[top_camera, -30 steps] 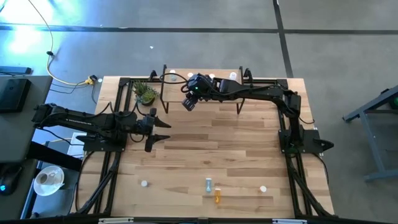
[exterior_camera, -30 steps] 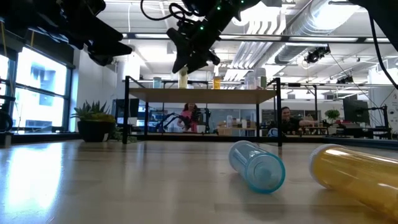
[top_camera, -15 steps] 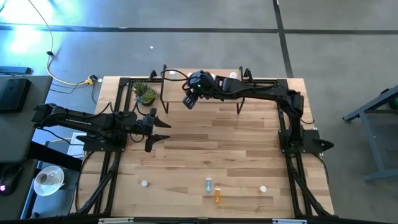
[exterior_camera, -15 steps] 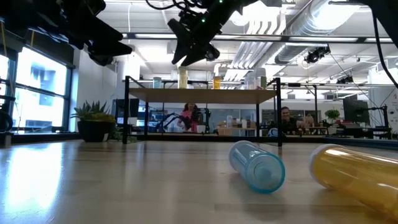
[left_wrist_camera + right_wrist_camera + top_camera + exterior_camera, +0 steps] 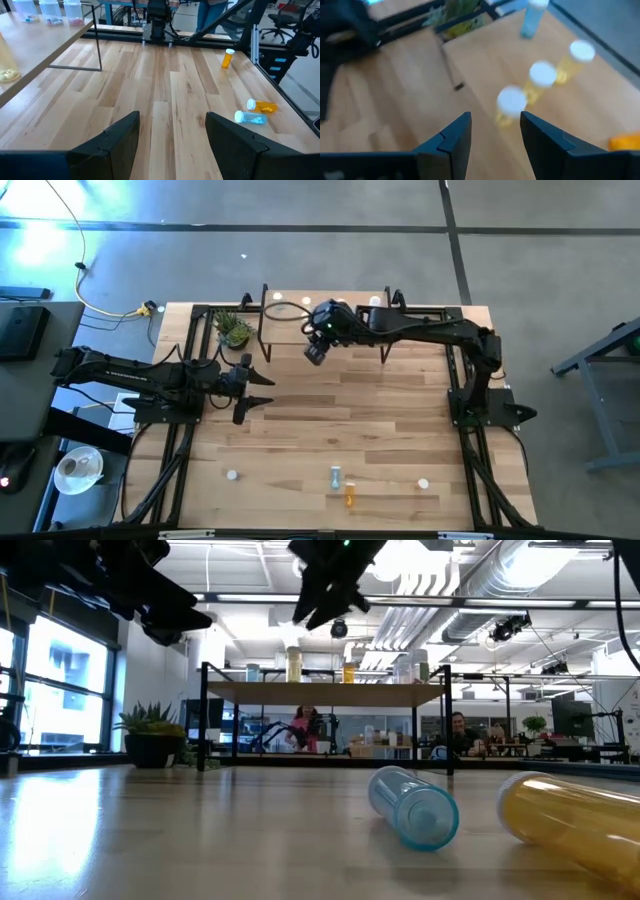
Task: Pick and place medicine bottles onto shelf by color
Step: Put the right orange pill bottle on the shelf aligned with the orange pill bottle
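Note:
The shelf (image 5: 325, 320) stands at the table's far edge with several bottles upright on its plank. The right wrist view shows three yellow bottles (image 5: 541, 76) in a row, a blue one (image 5: 532, 19) and an orange one (image 5: 625, 142). My right gripper (image 5: 316, 354) is open and empty, high above the shelf's near edge (image 5: 322, 608). A blue bottle (image 5: 336, 476) and an orange bottle (image 5: 349, 497) lie on their sides near the table's near edge. My left gripper (image 5: 262, 388) is open and empty, left of centre.
A green potted plant (image 5: 233, 330) stands left of the shelf. Two more white-capped bottles (image 5: 232, 475) (image 5: 423, 483) stand near the near edge. Clear bottles (image 5: 50, 10) stand at one end of the shelf. People sit in the room beyond the table (image 5: 300, 725).
My right gripper has risen from just above the yellow bottles on the shelf and gone toward the table's right and near edges, staying open and empty. The bottles have kept their places.

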You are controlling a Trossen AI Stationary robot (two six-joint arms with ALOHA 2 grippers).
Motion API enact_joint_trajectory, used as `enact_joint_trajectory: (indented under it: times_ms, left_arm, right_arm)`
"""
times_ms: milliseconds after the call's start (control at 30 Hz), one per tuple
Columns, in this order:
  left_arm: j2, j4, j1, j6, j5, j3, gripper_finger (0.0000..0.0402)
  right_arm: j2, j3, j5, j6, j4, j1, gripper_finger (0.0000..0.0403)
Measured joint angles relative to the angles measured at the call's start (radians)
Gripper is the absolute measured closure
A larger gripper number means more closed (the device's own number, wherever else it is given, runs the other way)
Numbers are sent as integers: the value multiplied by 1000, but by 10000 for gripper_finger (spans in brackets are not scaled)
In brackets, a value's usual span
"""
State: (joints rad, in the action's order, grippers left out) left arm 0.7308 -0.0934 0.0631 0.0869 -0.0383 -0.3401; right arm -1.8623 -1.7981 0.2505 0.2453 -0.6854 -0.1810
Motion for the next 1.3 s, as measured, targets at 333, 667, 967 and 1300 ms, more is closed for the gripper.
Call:
enact_joint_trajectory:
  times_ms: [333, 667, 967, 1300]
  left_arm:
    - [0, 0, 0, 6, 0, 0, 186]
    - [0, 4, 0, 7, 0, 0, 186]
    - [0, 0, 0, 7, 0, 0, 186]
    - [0, 0, 0, 7, 0, 0, 186]
  right_arm:
    - [57, 0, -24, 156, -227, 164, 242]
    - [57, 0, 32, 344, -490, 357, 242]
    - [57, 0, 214, 597, -788, 493, 242]
    - [57, 113, 243, 825, -887, 592, 242]
